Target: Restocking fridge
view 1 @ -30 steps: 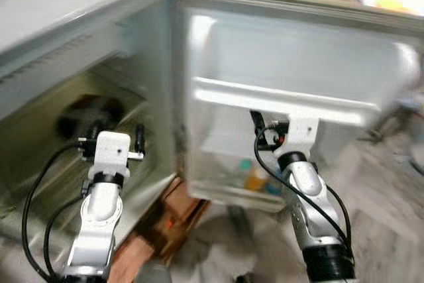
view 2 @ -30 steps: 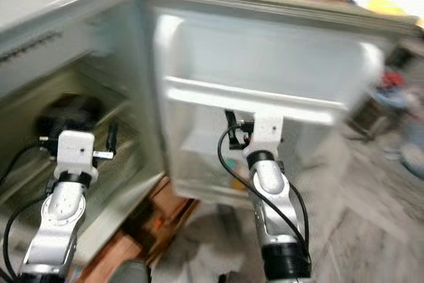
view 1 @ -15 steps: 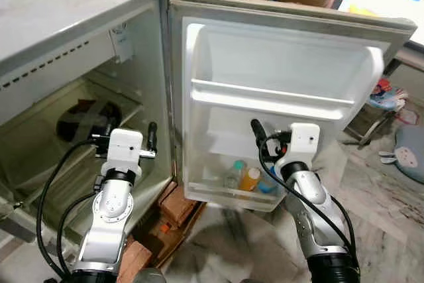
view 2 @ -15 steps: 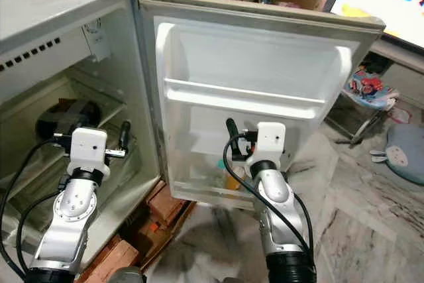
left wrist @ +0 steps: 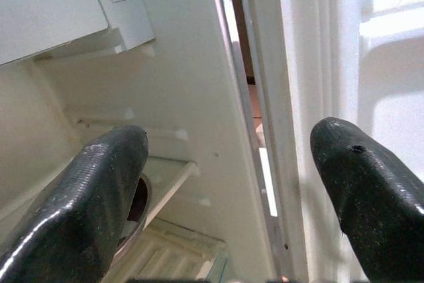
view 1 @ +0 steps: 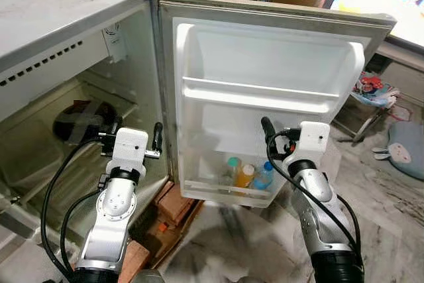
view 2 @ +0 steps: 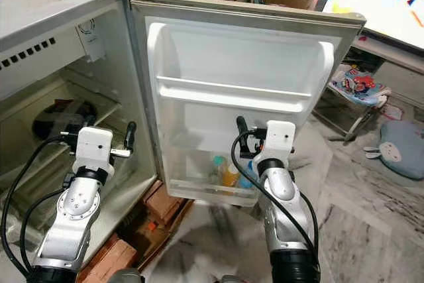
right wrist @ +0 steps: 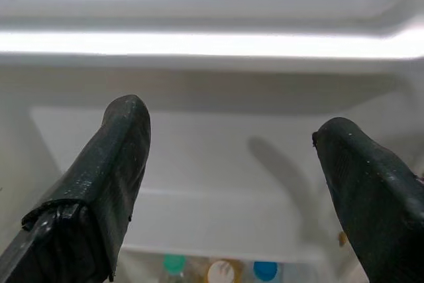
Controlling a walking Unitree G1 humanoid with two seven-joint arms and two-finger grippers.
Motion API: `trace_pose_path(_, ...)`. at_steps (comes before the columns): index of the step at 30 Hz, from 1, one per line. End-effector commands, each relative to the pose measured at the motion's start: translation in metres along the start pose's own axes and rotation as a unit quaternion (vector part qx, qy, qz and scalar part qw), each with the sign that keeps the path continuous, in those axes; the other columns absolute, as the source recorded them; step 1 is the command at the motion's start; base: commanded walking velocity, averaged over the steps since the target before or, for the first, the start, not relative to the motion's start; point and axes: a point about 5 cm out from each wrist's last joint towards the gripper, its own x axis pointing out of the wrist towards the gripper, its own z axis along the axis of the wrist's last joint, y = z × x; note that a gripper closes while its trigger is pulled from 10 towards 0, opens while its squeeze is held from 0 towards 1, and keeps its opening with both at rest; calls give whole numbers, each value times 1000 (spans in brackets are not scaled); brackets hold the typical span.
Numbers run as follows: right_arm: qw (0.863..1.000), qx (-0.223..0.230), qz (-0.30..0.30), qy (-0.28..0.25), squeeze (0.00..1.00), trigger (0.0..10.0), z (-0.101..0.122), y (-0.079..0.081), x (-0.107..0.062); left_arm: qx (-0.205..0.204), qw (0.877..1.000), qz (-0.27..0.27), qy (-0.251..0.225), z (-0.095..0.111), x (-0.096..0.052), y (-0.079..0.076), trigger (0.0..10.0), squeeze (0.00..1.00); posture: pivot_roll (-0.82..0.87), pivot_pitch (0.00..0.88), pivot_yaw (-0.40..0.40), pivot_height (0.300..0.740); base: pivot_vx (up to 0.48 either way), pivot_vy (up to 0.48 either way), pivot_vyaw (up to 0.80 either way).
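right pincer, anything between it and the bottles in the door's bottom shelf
Nothing visible. The right pincer, open and holding nothing, hangs before the fridge door, above the bottles in the bottom door shelf; only that shelf's low front rail fronts them.

Head eyes: looking down from above at the open fridge door (view 1: 265,91), both sharing it.
Left wrist: sitting very near the fridge wall (left wrist: 172,97), looking along the left tool (left wrist: 232,190).
Right wrist: facing the door shelf (right wrist: 212,44) up close, bottles (right wrist: 218,271) peeking below.

Bright, even indoor light, sharp head views; glare whitens the door shelf (right wrist: 212,44)
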Motion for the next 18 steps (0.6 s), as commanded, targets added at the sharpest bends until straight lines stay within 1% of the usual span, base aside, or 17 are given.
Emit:
trace_pose_path(1, 1000, 13, -19, -4, 0, 10000, 3, -7, 2, 2, 1000, -6, -4, 3, 3, -2, 10000, 0, 93, 0, -61, 740, 0, -281, 0)
trace_pose_path(3, 999, 36, -22, -1, 0, 10000, 3, -7, 3, 2, 1000, -5, -4, 3, 3, -1, 10000, 0, 94, 0, -61, 740, 0, -283, 0)
trace_pose_path(6, 999, 32, -11, -2, 0, 10000, 4, -3, 3, 2, 1000, -4, -4, 3, 3, 0, 10000, 0, 94, 0, -59, 740, 0, -286, 0)
trace_pose_path(10, 999, 39, -17, 7, 0, 10000, 0, -2, 1, 2, 1000, -5, -3, 3, 3, 0, 10000, 0, 94, 0, -57, 740, 0, -285, 0)
trace_pose_path(18, 999, 36, -24, 14, 0, 10000, -2, -4, -1, 4, 1000, -9, -4, 3, 3, -1, 10000, 0, 89, 0, -52, 740, 0, -285, -469)
